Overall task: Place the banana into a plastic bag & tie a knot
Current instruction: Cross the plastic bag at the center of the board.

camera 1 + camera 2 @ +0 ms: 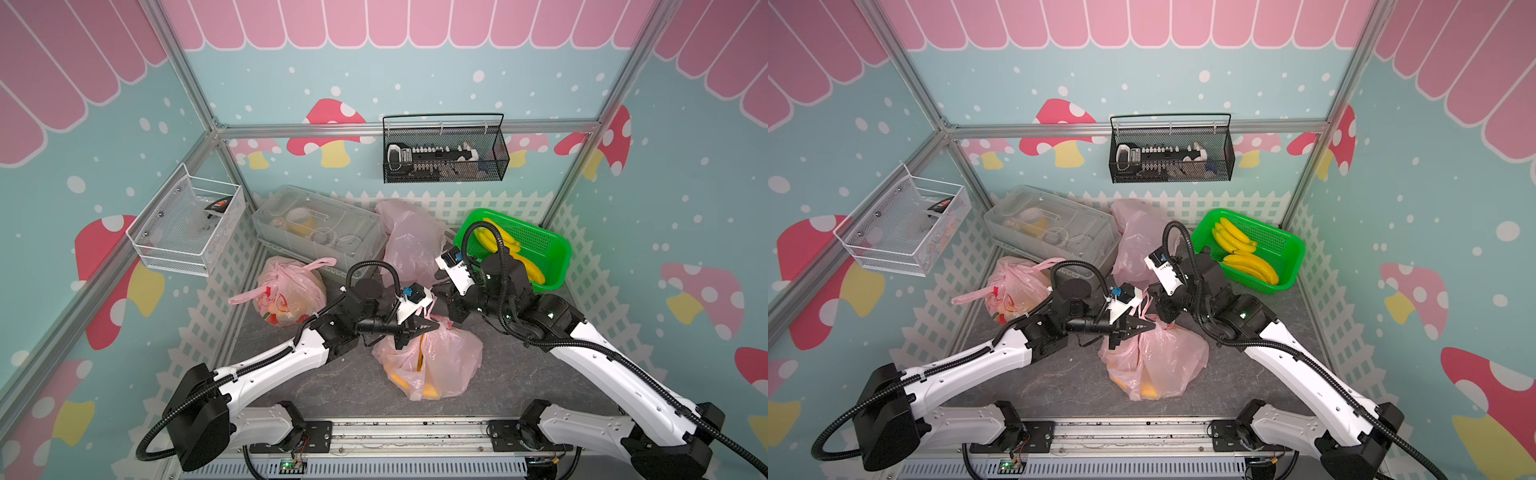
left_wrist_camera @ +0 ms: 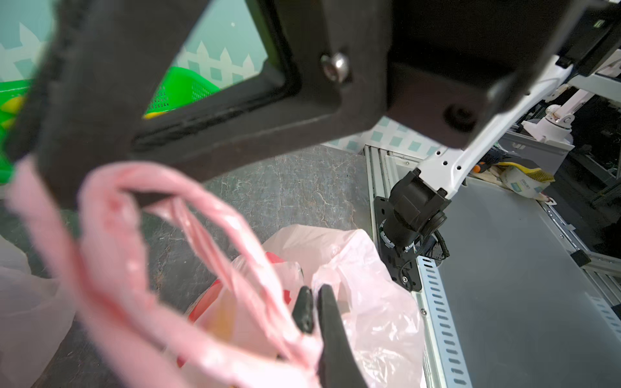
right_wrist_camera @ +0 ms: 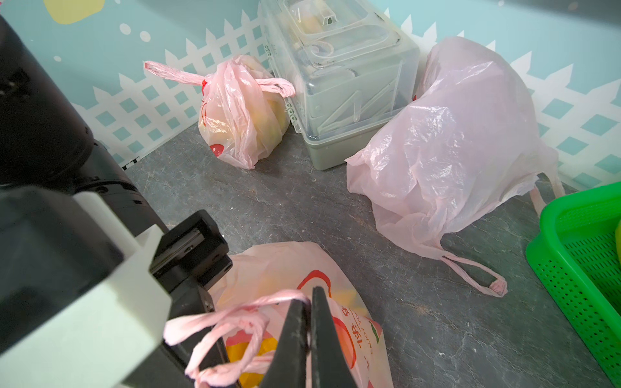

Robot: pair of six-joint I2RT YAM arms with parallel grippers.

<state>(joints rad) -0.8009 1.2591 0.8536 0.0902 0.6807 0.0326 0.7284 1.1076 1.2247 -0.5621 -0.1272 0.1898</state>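
Pink plastic bag (image 1: 432, 361) sits lower centre in a top view on the worktop (image 1: 332, 382), banana (image 1: 428, 392) already inside, yellow showing through. Knot step in hand: left tool (image 2: 314, 290) and right tool (image 3: 309, 297) each pressed together, pinching a handle (image 3: 218, 319). Next, I'd say: cross them, loop, pull tight. Green basket (image 1: 1273, 239), upper right, holds spare bananas (image 1: 1250, 266).
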